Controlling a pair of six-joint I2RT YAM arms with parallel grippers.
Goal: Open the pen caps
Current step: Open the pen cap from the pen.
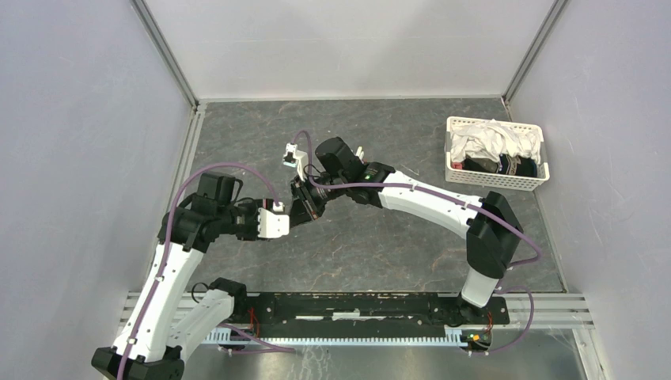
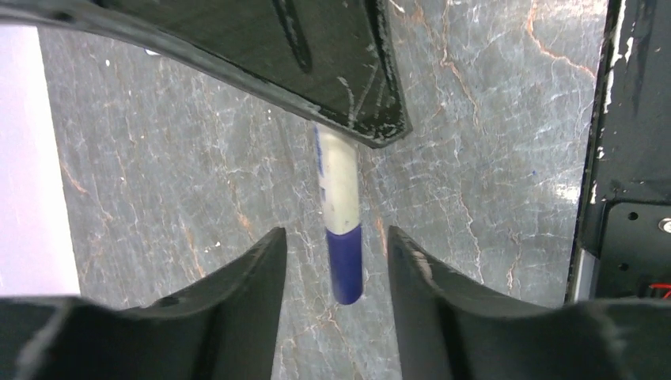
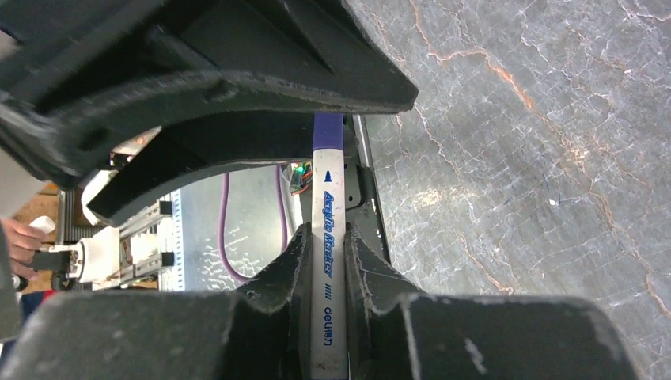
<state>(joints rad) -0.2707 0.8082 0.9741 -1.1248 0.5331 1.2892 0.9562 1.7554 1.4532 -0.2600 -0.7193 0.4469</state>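
Observation:
My right gripper (image 3: 327,233) is shut on the white barrel of one pen (image 3: 327,261) printed "Acrylic Marker". Its dark blue cap (image 2: 345,265) points toward my left gripper (image 2: 335,237). The left gripper is open, with a finger on each side of the cap and a gap on both sides. In the right wrist view the cap (image 3: 327,133) runs in under the left gripper's black fingers. In the top view both grippers meet mid-table, left (image 1: 299,212) and right (image 1: 310,188), and the pen is hidden between them. White ends of what look like other pens show behind my right arm.
A white plastic basket (image 1: 453,162) with white cloth and dark items stands at the back right of the dark marble-pattern table (image 1: 380,245). Grey walls close in the left, right and back. A rail with cables runs along the near edge (image 1: 356,305).

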